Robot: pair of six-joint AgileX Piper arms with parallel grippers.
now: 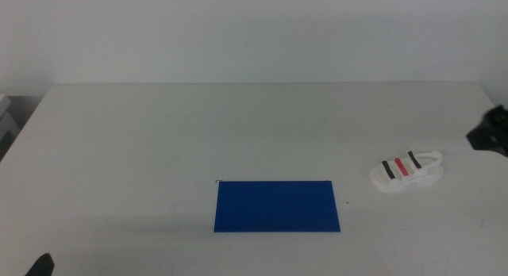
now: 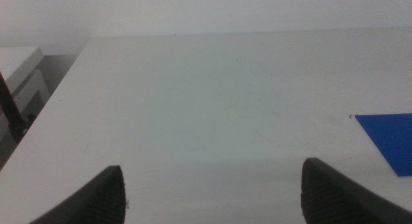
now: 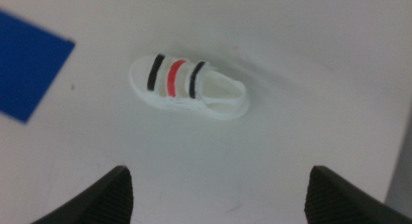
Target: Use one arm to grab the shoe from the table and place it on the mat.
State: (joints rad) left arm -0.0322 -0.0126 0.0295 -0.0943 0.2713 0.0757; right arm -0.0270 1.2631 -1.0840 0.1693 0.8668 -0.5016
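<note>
Right gripper (image 3: 219, 198): your working tool; its jaws stand spread wide and empty, above the table with the shoe ahead of them and well apart.
Shoe (image 3: 188, 87): it lies flat on its sole on the table (image 1: 159, 133), to the right of the mat and clear of it, straps up, with the red strap (image 3: 174, 78) between the two black ones.
Grasp risk: the sole looks thick and smooth; if you close across its length instead of its sides, expect it to twist or squirt out.
Descent risk: come down too low and the jaw tips will likely scrape the tabletop or push the shoe away.
Mat (image 1: 276, 205): thin and flat; dragging the shoe onto it could shove its edge along, so lift clear first.
Left gripper (image 2: 212, 192): it waits near the table's left front, spread and holding nothing.
</note>
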